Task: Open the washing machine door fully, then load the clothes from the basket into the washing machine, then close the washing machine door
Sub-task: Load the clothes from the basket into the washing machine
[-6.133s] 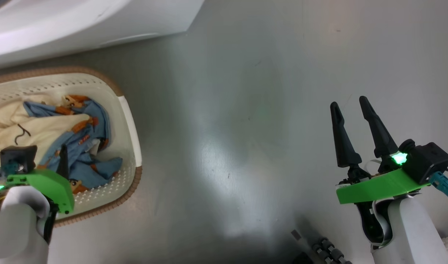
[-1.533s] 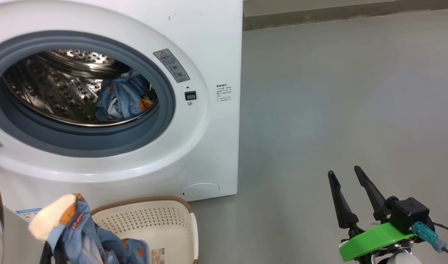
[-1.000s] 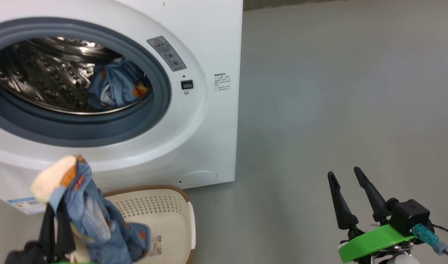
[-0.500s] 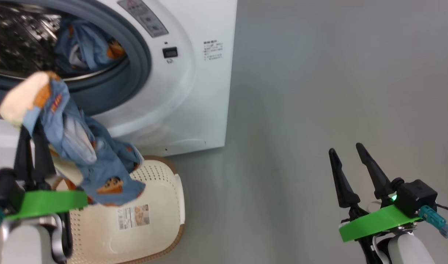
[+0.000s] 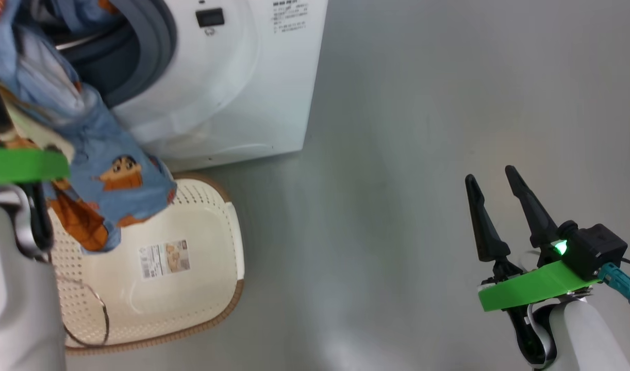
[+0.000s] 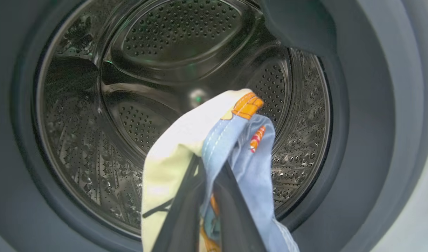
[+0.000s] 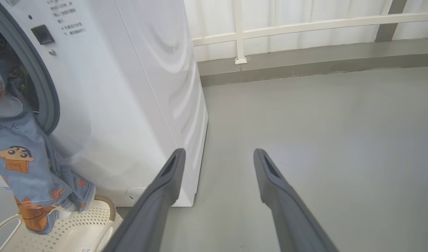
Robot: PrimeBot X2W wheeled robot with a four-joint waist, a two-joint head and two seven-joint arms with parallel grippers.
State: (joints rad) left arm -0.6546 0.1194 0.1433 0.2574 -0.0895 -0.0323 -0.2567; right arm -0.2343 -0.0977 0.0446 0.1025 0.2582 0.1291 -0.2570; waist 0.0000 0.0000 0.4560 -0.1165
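Observation:
My left gripper [image 6: 209, 167] is shut on the clothes [image 6: 235, 147], a light blue bundle with orange prints and a cream piece. It holds them up in front of the washing machine's steel drum [image 6: 95, 115]. In the head view the clothes [image 5: 109, 175] hang from the left arm above the cream basket [image 5: 227, 232], which stands on the floor against the washing machine [image 5: 232, 93]. The door is out of view. My right gripper [image 5: 490, 174] stands open over bare floor far to the right, its gap [image 7: 218, 152] holding nothing.
Inside the basket is a paper label [image 5: 164, 258] on its bottom; a thin cable loop [image 5: 96, 314] from my left arm hangs above it. The grey floor [image 5: 397, 154] stretches to the right of the machine. A low kerb and white railing [image 7: 305, 28] run behind it.
The head camera has tilted up, then partly back down. My left gripper has carried the clothes up from above the basket to the drum opening. The right gripper has stayed open and has risen.

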